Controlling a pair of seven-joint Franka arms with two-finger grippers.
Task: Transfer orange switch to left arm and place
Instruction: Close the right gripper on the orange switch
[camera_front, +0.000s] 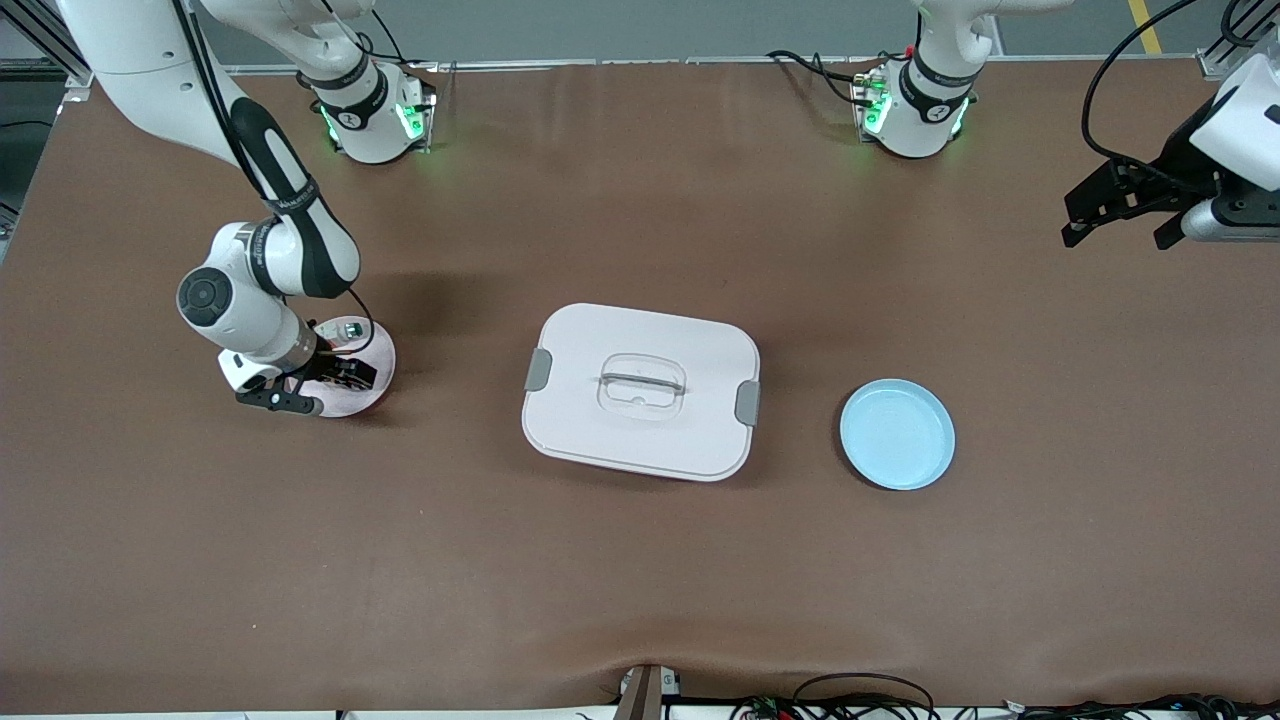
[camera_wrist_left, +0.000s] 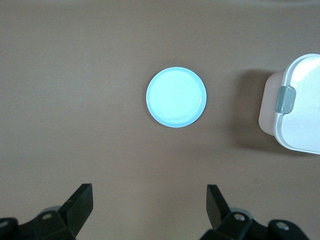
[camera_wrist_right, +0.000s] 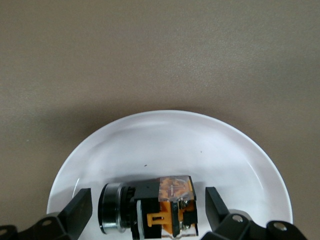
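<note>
The orange switch (camera_wrist_right: 155, 207), a black body with orange parts and a silvery ring, lies on its side on a pale pink plate (camera_wrist_right: 170, 140) toward the right arm's end of the table. My right gripper (camera_wrist_right: 148, 205) is down at the plate (camera_front: 385, 362), open, with one finger on each side of the switch and a small gap at both. In the front view the right gripper (camera_front: 315, 388) hides part of the switch. The white box (camera_front: 600, 345) sits mid-table. My left gripper (camera_front: 1118, 235) waits open and empty, high over the table's left-arm end.
A light blue plate (camera_front: 897, 434) lies between the box and the left arm's end, and shows under the left gripper (camera_wrist_left: 150, 200) as the blue plate (camera_wrist_left: 176, 97), beside the box (camera_wrist_left: 305, 100).
</note>
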